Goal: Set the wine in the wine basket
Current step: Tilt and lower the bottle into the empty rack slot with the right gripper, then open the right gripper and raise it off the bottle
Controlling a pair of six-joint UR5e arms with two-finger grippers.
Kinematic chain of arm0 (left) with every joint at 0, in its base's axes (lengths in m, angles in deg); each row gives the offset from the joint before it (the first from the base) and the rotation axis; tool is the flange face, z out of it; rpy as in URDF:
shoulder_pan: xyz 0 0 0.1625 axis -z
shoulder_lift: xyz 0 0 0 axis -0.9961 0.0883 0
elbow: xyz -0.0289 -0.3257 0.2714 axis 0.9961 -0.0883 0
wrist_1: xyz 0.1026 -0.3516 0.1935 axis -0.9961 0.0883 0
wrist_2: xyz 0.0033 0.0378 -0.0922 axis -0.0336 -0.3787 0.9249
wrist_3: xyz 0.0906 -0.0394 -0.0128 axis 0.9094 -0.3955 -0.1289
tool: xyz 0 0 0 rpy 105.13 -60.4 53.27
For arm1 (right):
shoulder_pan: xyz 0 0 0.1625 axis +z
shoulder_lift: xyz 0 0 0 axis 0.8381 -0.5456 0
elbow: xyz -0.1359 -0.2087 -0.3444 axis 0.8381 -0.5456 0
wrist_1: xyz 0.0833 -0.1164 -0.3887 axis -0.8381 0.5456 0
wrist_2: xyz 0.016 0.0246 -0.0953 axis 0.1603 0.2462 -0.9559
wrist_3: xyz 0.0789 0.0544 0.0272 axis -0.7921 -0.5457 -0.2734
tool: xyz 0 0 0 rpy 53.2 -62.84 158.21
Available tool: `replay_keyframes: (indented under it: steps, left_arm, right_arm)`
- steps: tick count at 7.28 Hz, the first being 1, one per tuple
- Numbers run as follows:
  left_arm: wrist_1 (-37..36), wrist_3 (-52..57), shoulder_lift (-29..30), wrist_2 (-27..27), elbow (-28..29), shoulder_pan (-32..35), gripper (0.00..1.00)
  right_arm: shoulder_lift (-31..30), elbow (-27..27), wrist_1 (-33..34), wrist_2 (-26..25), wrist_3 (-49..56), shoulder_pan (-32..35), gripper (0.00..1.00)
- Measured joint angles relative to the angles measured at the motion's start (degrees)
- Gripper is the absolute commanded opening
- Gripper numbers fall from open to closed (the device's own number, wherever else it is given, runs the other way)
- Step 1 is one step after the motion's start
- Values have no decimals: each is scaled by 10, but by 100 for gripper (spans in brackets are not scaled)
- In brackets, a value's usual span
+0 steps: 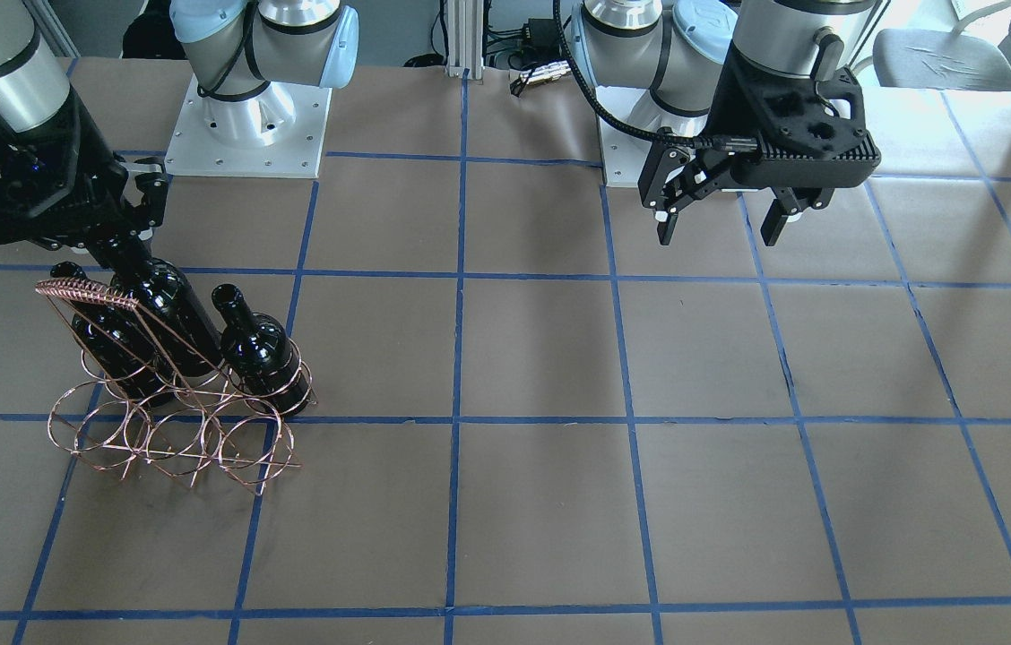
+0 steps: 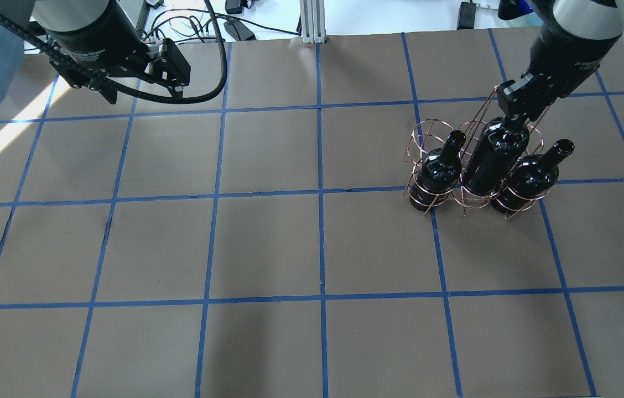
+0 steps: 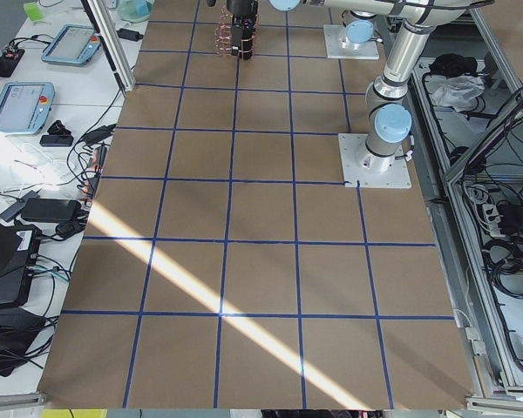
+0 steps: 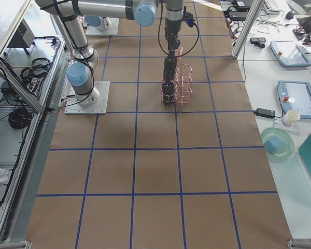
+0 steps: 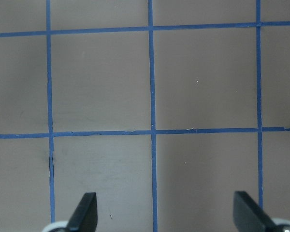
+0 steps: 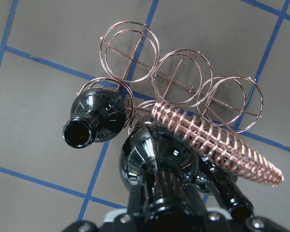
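Note:
The copper wire wine basket [image 2: 427, 130] stands on the table's right half; it also shows in the front view [image 1: 172, 441]. Two black bottles [image 2: 438, 172] [image 2: 528, 178] stand in the outer rings of its row nearest the robot. My right gripper [image 2: 513, 108] is shut on the neck of the third wine bottle [image 2: 493, 159], which is in the middle ring of that row and stands higher than its neighbours. In the right wrist view this bottle [image 6: 159, 162] sits beside the wrapped handle [image 6: 217, 145]. My left gripper [image 1: 721, 224] is open and empty, far off over bare table.
The basket's far row of rings [image 6: 183, 79] holds nothing. The brown table with blue tape grid [image 2: 268, 243] spreads around. The arm bases [image 1: 246, 125] stand at the robot's edge. Desks with tablets and cables [image 4: 290, 98] lie beyond the table.

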Motion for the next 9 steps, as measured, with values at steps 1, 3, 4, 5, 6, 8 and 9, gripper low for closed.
replay_keyframes:
  steps: [1,3,4,5,6,8,9]
  left_arm:
    - [-5,1,-1,-1,-1,0,100]
    - [0,1,-3,-15,0,1,100]
    - [4,1,-3,-18,0,2,100]
    - [8,1,-3,-19,0,2,100]
    - [18,1,-4,-15,2,1,100]
    - [45,1,-6,7,6,-4,100]
    - [53,1,-6,14,7,-6,100]
  right_arm:
    - [1,1,0,0,2,0,5]
    - [14,10,13,1,2,-1,5]
    - [22,27,39,1,2,-2,6]
    - [26,47,63,1,2,-4,11]
    - [28,61,79,0,2,-5,22]
    - [35,72,88,-3,0,-7,82]
    - [39,74,89,-3,-1,-8,99]
